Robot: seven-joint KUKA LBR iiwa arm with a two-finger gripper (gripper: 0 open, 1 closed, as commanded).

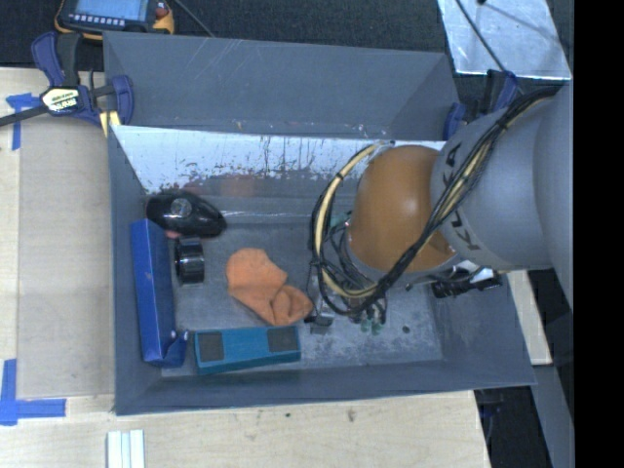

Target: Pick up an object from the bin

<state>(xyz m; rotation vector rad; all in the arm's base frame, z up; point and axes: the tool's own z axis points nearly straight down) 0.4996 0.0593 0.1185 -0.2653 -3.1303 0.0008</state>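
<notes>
Orange crumpled cloth (261,283): soft, light and limp; likely to sag and trail once lifted; neither fragile nor slippery.
Best hold: by judgement, a raised fold on the bunched right-hand lobe, pinched deep enough to gather several layers rather than one loose edge.
Cloth position: middle of the floor of the grey metal bin (292,96), just above the teal rectangular box (246,347) and right of the small black cylinder (189,261).
Gripper (327,312): low in the bin at the cloth's right end, just beside or touching it; cannot tell which.
Gripper state: cannot tell whether spread or pressed together; hidden beneath the orange wrist cover (395,213) and the cable loops (327,232).
Hold on cloth: none visible.
Neighbours: black rounded mouse-like object (185,214) at back left, long blue bar (148,291) along the left wall; both well apart from the gripper.
Risk: no breakage expected; possible slip-off from too thin a pinch; teal box near enough for a nudge.
</notes>
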